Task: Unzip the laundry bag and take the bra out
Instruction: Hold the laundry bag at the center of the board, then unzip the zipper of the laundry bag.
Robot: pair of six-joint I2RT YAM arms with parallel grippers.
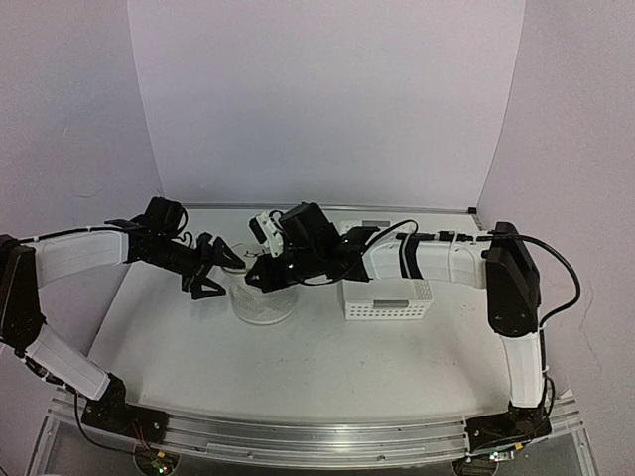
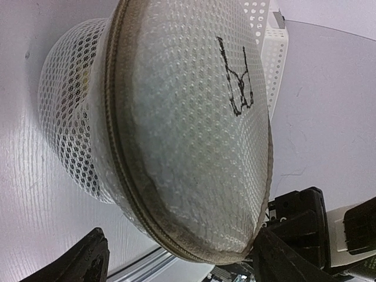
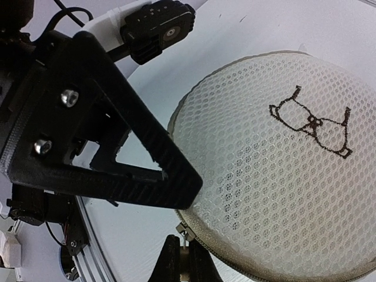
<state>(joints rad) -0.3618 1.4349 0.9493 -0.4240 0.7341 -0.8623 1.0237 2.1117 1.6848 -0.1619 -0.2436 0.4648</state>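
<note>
While the zip looks closed all the way round, notes run left to right.

Left gripper [image 1: 205, 269]: jaws wide apart, holding nothing, just beside the left wall of the laundry bag [image 1: 265, 301]. In its wrist view the two fingers straddle the bag's near rim. I cannot tell whether they touch it.

The bag sits on the table [image 1: 198, 347] between the two grippers, with the bra drawing [image 3: 310, 124] on its flat face turned upward. It is round, so it has no long axis. The zipper [image 2: 126, 176] follows the circle of that rim.

Bra: not visible. I take it to be inside the mesh.

Right gripper [image 3: 180, 259]: fingers together, apparently pinched on the zipper pull [image 3: 183, 233] at the rim. I judge the right arm should drag the pull round while the left braces the wall.

White basket [image 1: 387, 300]: just right of the bag, partly under the right arm.
</note>
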